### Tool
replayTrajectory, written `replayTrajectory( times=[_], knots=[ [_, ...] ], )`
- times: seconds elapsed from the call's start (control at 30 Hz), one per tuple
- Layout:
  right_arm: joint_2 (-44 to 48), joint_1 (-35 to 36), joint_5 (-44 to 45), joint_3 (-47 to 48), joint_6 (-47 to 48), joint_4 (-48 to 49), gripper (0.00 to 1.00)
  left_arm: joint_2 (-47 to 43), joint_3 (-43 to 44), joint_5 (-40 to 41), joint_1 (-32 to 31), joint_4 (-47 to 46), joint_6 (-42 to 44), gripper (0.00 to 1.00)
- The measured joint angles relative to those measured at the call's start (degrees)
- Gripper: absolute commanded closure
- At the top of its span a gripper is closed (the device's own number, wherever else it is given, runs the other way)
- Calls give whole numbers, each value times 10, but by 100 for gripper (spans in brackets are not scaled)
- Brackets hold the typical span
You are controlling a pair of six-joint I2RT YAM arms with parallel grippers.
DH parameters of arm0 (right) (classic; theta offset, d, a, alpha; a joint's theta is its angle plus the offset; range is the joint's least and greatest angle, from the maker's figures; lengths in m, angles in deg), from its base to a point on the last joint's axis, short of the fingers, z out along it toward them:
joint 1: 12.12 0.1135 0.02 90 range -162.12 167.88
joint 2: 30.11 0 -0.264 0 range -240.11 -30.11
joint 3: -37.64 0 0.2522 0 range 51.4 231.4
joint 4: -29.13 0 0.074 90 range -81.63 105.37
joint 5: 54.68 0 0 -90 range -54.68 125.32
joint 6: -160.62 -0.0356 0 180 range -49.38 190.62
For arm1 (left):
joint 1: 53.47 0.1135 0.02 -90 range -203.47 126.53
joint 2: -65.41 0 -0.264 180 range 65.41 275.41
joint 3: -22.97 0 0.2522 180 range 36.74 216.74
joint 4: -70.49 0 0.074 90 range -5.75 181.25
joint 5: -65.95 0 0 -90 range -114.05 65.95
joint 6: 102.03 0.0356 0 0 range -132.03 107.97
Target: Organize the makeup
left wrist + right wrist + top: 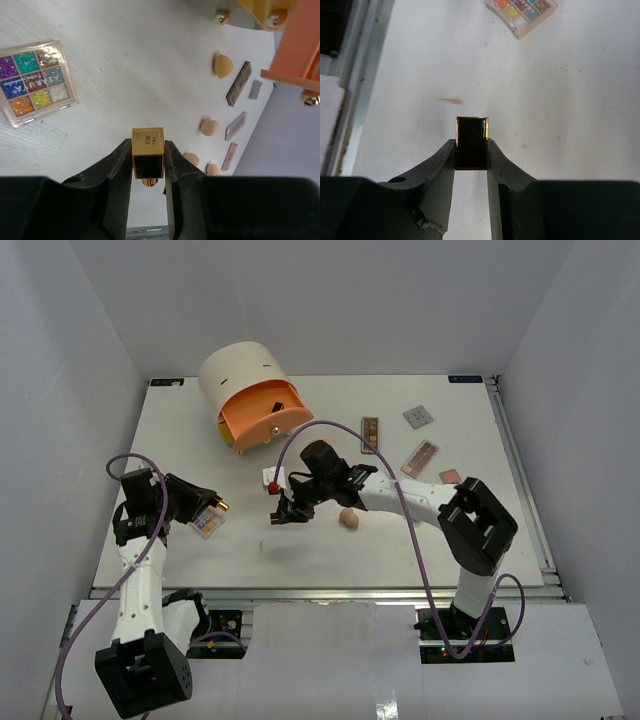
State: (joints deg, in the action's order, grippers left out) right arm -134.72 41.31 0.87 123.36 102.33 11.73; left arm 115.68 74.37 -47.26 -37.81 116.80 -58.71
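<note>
Gold lipstick (147,157) and dark cap (472,143) hang pinched in left gripper (147,150) and right gripper (471,150) before the drawer unit (245,385), seemingly for capping.

The left arm (140,585) and right arm (415,498) are cased in smooth white shells, broken by boxy black joint housings. A thin purple cable (300,435) is run in loose loops along each arm. The fingers (117,170) are moulded in matte black, broad at the root and tapered toward the tips, with rounded outer edges. The right base (465,625) is fixed on a black plate (440,645) dotted with small red and green marks. A black block (140,675) is fitted at the left arm's foot.
</note>
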Motion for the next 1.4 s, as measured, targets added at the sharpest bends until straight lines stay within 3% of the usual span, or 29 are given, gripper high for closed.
replayTrajectory(
  times=[0.37,0.7,1.0,1.2,1.4],
  knots=[
    [143,0,-129,-71,-155,10,92,-124,-62,-161,0,-147,6,100],
    [204,-13,-214,-92,-320,105,92,-133,-59,-270,0,-315,-52,100],
    [217,-77,-251,-92,-438,196,92,-146,-56,-251,-18,-534,-180,100],
    [216,-88,-259,-95,-569,323,92,-174,-56,-199,-90,-610,-211,100],
    [195,-91,-261,-95,-710,475,92,-181,-56,-170,-120,-659,-232,100]
  ],
)
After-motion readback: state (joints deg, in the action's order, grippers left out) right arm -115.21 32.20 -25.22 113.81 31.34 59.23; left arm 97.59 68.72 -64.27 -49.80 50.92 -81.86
